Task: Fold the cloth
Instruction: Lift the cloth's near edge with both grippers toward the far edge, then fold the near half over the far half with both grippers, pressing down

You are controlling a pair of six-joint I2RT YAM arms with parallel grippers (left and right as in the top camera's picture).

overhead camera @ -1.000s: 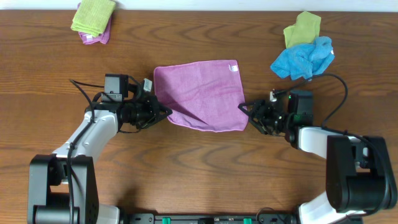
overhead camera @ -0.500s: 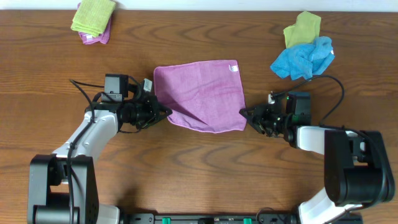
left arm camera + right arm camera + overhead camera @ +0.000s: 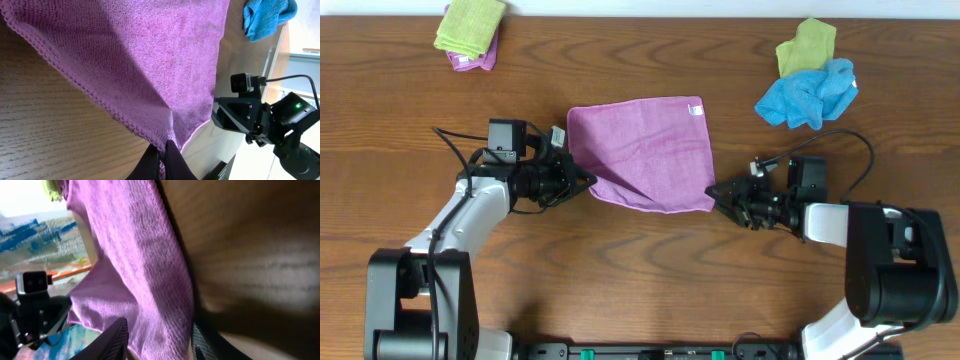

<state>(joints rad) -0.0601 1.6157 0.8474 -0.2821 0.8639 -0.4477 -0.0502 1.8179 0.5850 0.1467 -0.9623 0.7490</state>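
Note:
The mauve-purple cloth (image 3: 642,150) lies spread in the middle of the table, its white tag (image 3: 696,110) at the far right corner. My left gripper (image 3: 582,182) is shut on the cloth's near left corner; in the left wrist view the hem (image 3: 125,85) is pinched between the fingers (image 3: 162,155). My right gripper (image 3: 717,192) is at the cloth's near right corner. In the right wrist view its fingers (image 3: 160,337) are open, with the cloth's corner (image 3: 145,275) between them.
A yellow-green cloth on a purple one (image 3: 470,30) lies at the far left. A yellow-green cloth (image 3: 807,45) and a bright blue cloth (image 3: 807,93) lie at the far right. Bare wood lies in front of the cloth.
My right gripper has shifted down and slightly right along the cloth's right edge to its near right corner. The left arm and the cloth have stayed in place.

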